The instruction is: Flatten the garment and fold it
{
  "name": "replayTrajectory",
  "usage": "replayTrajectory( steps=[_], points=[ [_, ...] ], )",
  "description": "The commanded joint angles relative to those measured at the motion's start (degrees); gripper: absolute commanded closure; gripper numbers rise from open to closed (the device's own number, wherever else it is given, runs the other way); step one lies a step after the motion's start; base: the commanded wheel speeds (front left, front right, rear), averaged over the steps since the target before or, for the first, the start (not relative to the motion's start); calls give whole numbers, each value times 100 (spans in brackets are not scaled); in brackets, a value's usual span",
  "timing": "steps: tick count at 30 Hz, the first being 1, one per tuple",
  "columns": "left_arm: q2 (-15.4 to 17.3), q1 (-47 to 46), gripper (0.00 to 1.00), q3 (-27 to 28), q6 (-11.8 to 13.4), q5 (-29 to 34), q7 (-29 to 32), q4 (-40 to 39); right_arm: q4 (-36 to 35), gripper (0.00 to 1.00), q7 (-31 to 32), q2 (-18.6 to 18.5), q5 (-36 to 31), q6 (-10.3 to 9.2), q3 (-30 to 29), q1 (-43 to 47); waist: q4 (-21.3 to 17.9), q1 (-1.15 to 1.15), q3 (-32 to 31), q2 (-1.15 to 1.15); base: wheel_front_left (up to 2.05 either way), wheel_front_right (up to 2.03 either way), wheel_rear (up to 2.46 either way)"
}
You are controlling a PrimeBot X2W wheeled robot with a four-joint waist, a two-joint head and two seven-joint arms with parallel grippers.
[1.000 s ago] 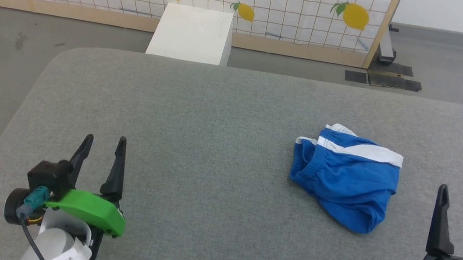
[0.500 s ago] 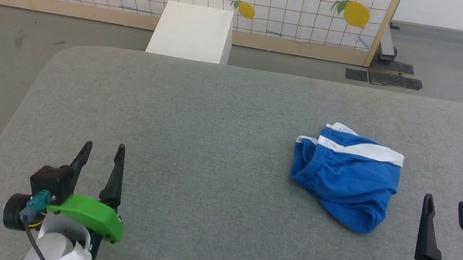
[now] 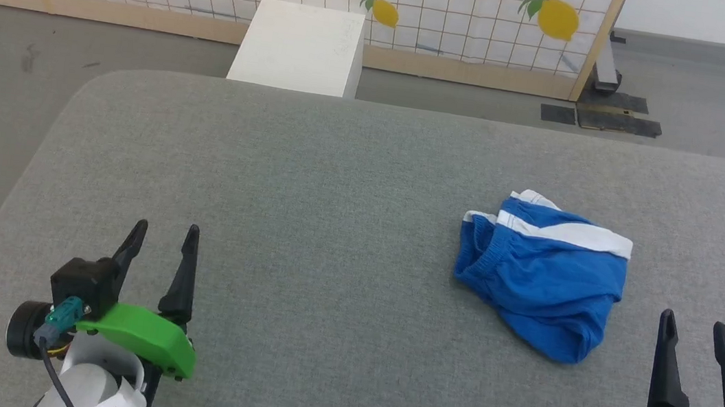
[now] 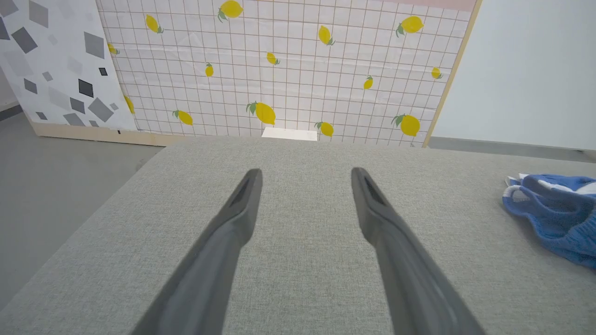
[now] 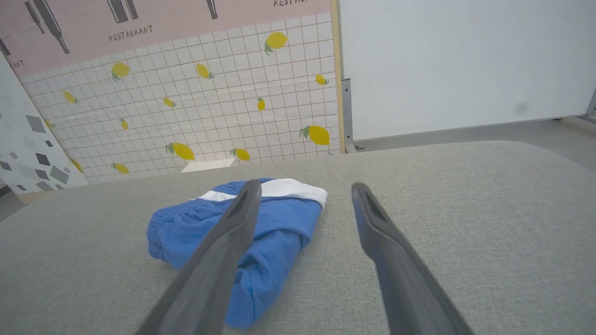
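Garment (image 3: pixel 544 274): I count one, crumpled on the grey table (image 3: pixel 310 176). Two pincers: left pincer (image 3: pixel 167 226) and right pincer (image 3: pixel 694 319), both spread, empty.

"RESTAURANT" in dark capitals on the pale pink wall panel with dark bottle silhouettes (image 5: pixel 163 18); same word again at its top edge, partly cropped. The white paper tag (image 3: pixel 111 406) on the left forearm has small dark marks, unreadable.

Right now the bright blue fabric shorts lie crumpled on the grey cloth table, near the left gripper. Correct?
No. In the head view the bright blue fabric shorts lie crumpled on the grey cloth table near the right gripper, not the left gripper.
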Motion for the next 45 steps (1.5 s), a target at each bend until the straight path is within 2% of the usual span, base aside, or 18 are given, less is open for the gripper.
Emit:
replayTrajectory(
  steps=[1, 4, 7, 8, 9, 16, 22, 28, 39, 40, 41, 45],
  points=[
    [46, 31, 0, -5, 44, 41, 3, -31, 24, 0, 66, 13, 52, -8, -33, -41, -2, 0, 18, 0, 0, 0, 0],
    [54, 20, 0, 1, 38, 13, -1, -66, 73, 0, 435, 13, 124, -8, -152, -215, -11, 0, 64, 0, 0, 0, 0],
    [62, -11, 0, 8, 40, -1, -6, -123, 83, 0, 1093, 13, 139, -8, -246, -541, -20, 0, 150, 0, 0, 0, 0],
    [65, -24, 0, 8, 36, -6, -8, -149, 86, 0, 1452, -8, 129, -8, -253, -684, -21, 0, 186, 0, 0, 0, 0],
    [68, -52, 0, -1, 25, -10, -11, -200, 86, 0, 2147, -45, 157, -8, -305, -981, -13, 0, 273, 0, 0, 0, 0],
    [73, -253, 0, -18, -35, -24, -26, -366, 159, 0, 4602, -362, -214, -8, -271, -2047, 85, 0, 708, 0, 0, 0, 0],
    [94, -443, 0, 19, -98, -30, -43, -447, 303, 0, 6046, -412, -575, -8, -83, -2676, 146, 0, 1144, 0, 0, 0, 0],
    [76, -628, 0, 46, -158, 4, -56, -484, 420, 0, 6733, -317, -928, -8, -4, -2905, 221, 0, 1466, 0, 0, 0, 0],
    [-15, -738, 0, 128, -251, 78, -63, -496, 788, 0, 6786, -216, -991, -8, 204, -2865, 253, 0, 1609, 0, 0, 0, 0],
    [-27, -742, 0, 136, -263, 87, -63, -496, 826, 14, 6793, -217, -968, -8, 213, -2853, 254, 0, 1613, 0, 0, 0, 0],
    [-54, -753, 0, 162, -289, 107, -63, -489, 882, 100, 6780, -244, -932, -8, 240, -2838, 253, 0, 1616, 0, 0, 0, 0],
    [-91, -755, 0, 200, -328, 137, -64, -453, 891, 100, 6702, -320, -867, -8, 256, -2858, 243, 0, 1573, 0, 0, 0, 0]
  ],
)
